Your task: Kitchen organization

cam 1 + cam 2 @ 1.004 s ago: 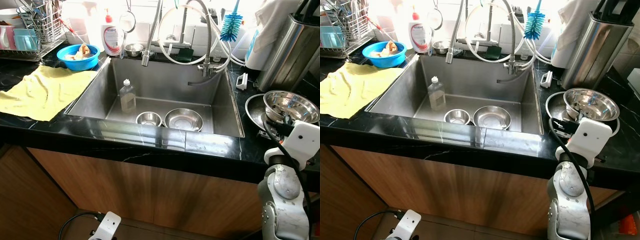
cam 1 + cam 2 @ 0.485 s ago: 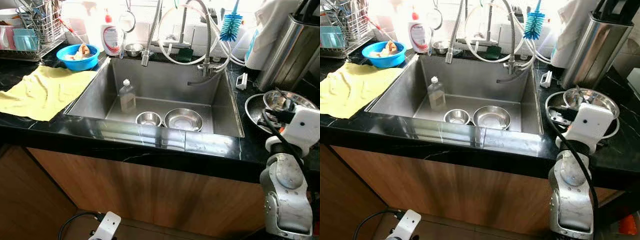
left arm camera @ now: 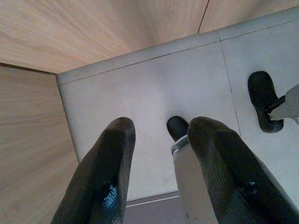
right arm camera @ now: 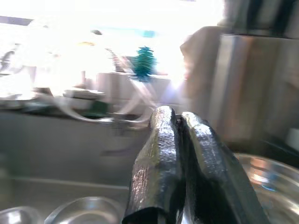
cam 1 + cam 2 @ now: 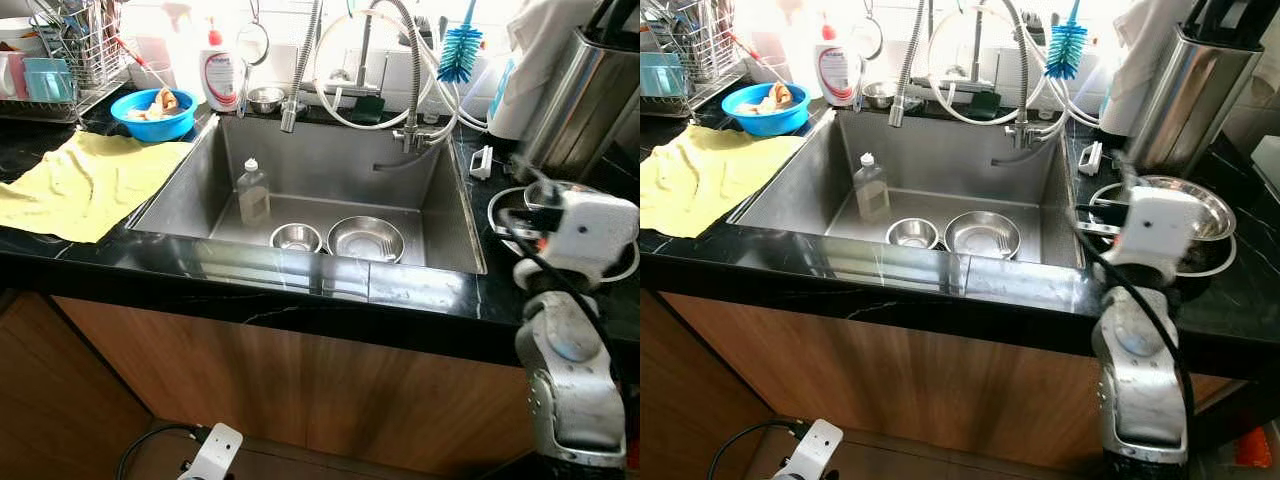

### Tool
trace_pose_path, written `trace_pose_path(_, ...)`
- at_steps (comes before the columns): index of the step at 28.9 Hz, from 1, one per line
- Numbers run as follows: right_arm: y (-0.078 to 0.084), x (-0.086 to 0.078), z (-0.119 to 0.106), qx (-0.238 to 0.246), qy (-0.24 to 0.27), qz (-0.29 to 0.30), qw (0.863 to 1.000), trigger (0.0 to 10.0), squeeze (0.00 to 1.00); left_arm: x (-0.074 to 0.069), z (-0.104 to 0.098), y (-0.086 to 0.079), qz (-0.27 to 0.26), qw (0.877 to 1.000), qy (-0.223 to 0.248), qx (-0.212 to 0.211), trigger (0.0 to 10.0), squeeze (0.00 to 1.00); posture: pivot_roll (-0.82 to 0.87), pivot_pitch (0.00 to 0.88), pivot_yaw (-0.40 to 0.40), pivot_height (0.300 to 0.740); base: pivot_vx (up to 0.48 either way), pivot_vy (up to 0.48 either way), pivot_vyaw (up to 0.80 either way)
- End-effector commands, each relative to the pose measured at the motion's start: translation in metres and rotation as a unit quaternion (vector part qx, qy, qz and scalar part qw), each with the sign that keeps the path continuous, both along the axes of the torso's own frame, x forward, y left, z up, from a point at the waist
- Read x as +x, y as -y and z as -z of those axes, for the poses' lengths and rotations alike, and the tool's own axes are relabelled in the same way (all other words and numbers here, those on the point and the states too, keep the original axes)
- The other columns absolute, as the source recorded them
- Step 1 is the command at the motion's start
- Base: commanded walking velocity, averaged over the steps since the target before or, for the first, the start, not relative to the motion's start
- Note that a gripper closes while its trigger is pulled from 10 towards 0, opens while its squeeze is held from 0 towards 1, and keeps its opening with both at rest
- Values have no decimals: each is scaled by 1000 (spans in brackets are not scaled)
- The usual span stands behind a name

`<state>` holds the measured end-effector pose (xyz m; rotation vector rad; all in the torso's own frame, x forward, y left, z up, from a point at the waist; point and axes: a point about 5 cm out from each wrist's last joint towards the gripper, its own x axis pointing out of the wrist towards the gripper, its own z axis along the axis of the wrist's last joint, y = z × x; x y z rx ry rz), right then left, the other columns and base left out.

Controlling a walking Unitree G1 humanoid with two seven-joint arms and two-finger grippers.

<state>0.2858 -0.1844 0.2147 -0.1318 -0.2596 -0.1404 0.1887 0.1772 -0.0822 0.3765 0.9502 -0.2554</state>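
**Right pincer up by the steel bowls**

My right pincer (image 4: 174, 122) has its fingers pressed together, gripping nothing, raised over the black tabletop (image 5: 300, 285) beside the sink (image 5: 320, 195). The steel bowl (image 5: 1200, 205) sits upright on a plate just right of the sink. Left pincer (image 3: 159, 140) hangs over the floor, fingers spread, empty.

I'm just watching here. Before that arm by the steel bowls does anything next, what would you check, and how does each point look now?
1. Right gripper empty: ok, fingers pressed together on nothing.
2. Steel bowl on the counter upright on its plate: ok.
3. Sink has room: ok, two bowls and a bottle at the front.
4. Left gripper out of the way: ok, open over the floor.
5. Bowl's contents: cannot tell.
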Motion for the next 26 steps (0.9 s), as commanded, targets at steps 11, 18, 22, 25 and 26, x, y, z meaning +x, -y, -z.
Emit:
trace_pose_path(11,1,18,10,-23,-87,-48,995,10000,0,-3,2,-1,-4,1000,-2,3,10000,0,-149,0,-65,740,0,0,0)
trace_pose_path(18,-9,32,12,-40,-120,-108,986,10000,0,-2,1,-2,-5,1000,-2,3,10000,0,-143,0,-64,740,0,0,0)
trace_pose_path(22,-16,41,12,-24,-129,-135,982,10000,0,-3,1,-2,-4,1000,-3,4,10000,0,-137,0,-61,740,0,0,0)
trace_pose_path(25,-20,44,15,-16,-142,-150,978,10000,0,-3,1,-3,-3,1000,-3,4,10000,0,-139,0,-58,740,0,0,0)
trace_pose_path(26,-21,46,18,-12,-149,-150,977,10000,0,-3,1,-3,-3,1000,-4,4,10000,0,-139,0,-58,740,0,0,0)
